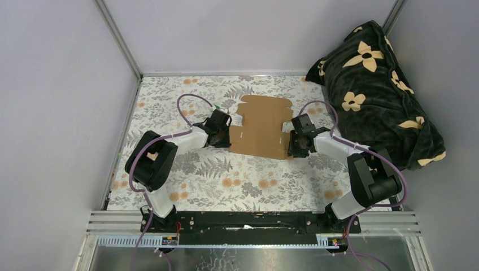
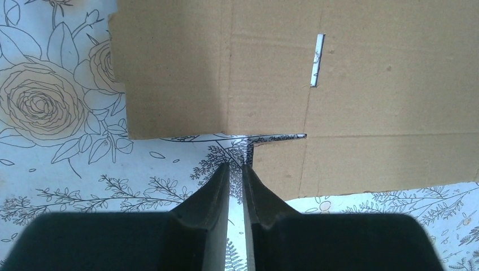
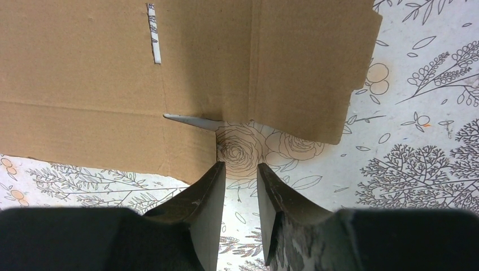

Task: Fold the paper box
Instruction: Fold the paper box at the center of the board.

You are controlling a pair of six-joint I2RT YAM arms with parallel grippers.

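**Mia:** What is the biggest thing here?

**Ben:** The counter [image 1: 186, 186] with its flowery cloth. Next is the big black fluffy blanket [image 1: 378, 96] with cream flowers, at the far right.

**Mia:** Where is the paper box?

**Ben:** The flat brown cardboard paper box [image 1: 262, 127] lies in the middle of the counter, between the two arms. It is not folded yet.

**Mia:** Is it hard to hold?

**Ben:** I think it is light and thin. It should bend at the creases, but it may slide on the cloth. A side flap looks best to pinch.

**Mia:** And the tools?

**Ben:** The left tool [image 2: 237, 166] sits at the left edge, fingers a tiny bit apart, holding nothing. The right tool [image 3: 242, 166] sits at the right edge, wider apart and empty too.
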